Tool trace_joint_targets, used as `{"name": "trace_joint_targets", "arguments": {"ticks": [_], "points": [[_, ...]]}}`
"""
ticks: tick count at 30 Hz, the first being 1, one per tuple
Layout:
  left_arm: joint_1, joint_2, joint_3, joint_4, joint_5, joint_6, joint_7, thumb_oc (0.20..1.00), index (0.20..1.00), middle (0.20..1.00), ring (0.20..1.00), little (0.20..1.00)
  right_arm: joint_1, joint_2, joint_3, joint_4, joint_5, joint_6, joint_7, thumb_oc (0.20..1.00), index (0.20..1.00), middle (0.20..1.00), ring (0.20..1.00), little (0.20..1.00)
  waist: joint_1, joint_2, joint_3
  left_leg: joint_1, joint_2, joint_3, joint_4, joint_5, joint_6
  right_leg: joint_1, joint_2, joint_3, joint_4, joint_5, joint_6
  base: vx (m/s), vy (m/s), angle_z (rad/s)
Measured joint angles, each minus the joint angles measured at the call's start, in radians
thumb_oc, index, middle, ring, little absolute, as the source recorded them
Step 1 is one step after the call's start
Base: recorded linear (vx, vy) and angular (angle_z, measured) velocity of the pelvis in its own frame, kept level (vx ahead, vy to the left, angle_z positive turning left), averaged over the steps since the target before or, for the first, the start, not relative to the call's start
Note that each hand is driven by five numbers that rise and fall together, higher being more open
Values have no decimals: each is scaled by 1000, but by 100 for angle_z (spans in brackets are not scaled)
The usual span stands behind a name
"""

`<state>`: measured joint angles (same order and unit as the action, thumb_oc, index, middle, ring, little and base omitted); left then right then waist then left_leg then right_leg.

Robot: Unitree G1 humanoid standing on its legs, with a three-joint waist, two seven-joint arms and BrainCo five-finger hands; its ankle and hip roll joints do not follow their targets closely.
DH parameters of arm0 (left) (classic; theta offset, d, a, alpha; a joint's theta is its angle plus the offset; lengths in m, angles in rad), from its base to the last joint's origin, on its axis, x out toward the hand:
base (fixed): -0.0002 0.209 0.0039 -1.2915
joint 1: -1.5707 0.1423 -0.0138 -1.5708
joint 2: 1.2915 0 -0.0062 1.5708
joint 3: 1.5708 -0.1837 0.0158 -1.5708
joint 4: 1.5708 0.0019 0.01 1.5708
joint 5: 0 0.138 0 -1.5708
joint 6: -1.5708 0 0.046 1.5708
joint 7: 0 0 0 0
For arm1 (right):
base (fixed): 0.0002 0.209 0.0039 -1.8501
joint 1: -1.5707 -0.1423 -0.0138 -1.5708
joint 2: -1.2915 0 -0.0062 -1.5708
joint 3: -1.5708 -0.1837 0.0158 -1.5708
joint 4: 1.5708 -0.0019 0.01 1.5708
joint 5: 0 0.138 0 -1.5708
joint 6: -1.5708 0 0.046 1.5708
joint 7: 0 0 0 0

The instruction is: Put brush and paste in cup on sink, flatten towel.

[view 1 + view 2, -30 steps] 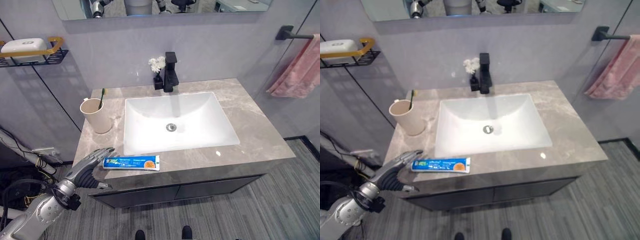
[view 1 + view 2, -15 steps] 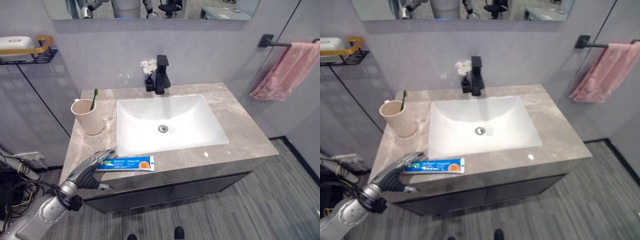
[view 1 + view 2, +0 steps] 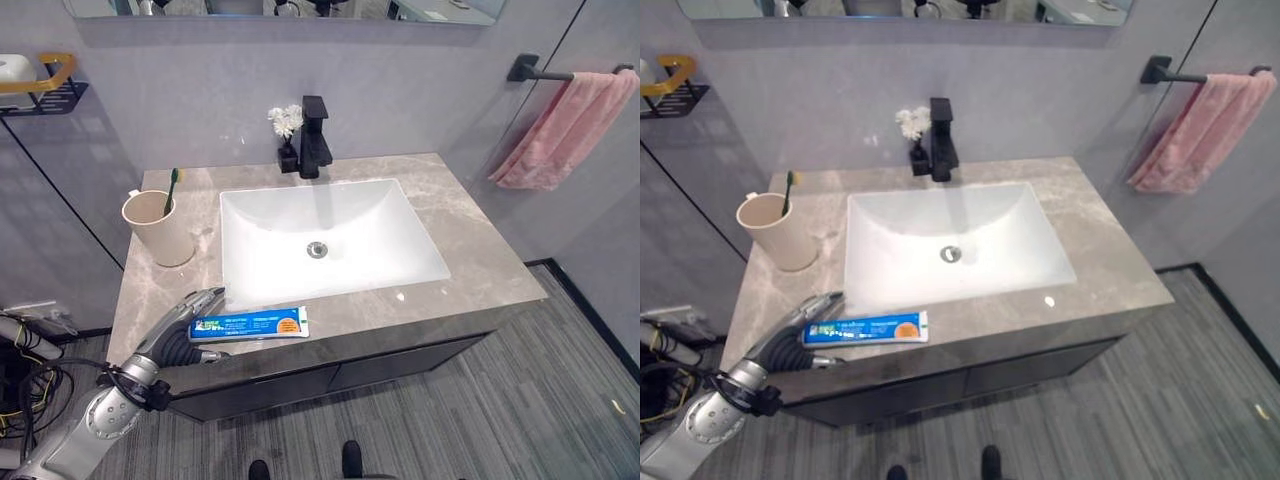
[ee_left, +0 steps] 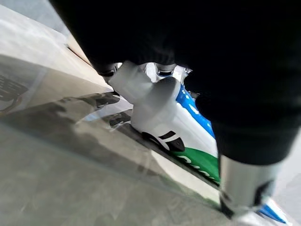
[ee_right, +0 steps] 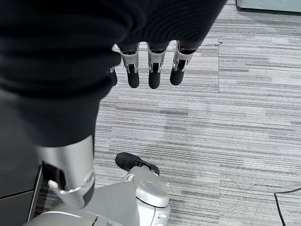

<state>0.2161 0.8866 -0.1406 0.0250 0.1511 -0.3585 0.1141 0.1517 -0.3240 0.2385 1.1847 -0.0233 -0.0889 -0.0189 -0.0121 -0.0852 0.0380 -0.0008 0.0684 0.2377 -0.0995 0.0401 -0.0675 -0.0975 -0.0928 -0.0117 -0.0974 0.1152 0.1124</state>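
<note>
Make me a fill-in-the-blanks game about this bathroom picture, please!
1. The green-handled toothbrush stands inside the beige ____.
2. The blue and white toothpaste tube lies on the grey marble counter in front of the white ____.
3. The robot's left hand reaches for the tube's ____ end.
4. The pink towel hangs from a black ____ on the wall.

Missing words: cup; sink; cap; bar

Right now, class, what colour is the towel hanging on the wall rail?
The towel is pink, clearest in the left eye view.
</note>
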Motion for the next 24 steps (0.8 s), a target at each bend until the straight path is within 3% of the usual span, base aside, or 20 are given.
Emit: {"name": "trace_joint_targets", "arguments": {"ticks": [4,19,22,23,24], "points": [[-17,0,7,4,-6,10,0,718,718,718,718,718,0,0,0,0,0,0,1,1000,1000,1000,1000,1000,1,1,1,0,0,6,0,-1,1,-1,0,3,0,0,0,9,7,-2],[-26,13,-10,16,25,14,-14,765,765,765,765,765,0,-1,0,-22,-1,0,0,1000,1000,1000,1000,1000,0,10,6,20,1,18,0,-6,0,14,1,7,0,2,-1,2,0,-1],[-38,11,-12,27,25,12,-10,693,693,693,693,693,0,-1,0,-22,-1,0,0,1000,1000,1000,1000,1000,0,13,6,19,1,18,0,-9,2,14,1,8,0,0,-3,0,0,0],[-46,12,-11,32,25,14,-10,583,583,583,583,583,0,-1,0,-21,-1,0,0,1000,1000,1000,1000,1000,0,14,4,19,1,18,0,-9,2,14,2,9,0,1,-2,0,0,0],[-51,12,-10,33,25,15,-10,580,580,580,580,580,1,-1,0,-21,-1,0,0,1000,1000,1000,1000,1000,-1,15,4,19,1,18,0,-9,2,14,2,9,0,1,-2,0,0,0]]}}
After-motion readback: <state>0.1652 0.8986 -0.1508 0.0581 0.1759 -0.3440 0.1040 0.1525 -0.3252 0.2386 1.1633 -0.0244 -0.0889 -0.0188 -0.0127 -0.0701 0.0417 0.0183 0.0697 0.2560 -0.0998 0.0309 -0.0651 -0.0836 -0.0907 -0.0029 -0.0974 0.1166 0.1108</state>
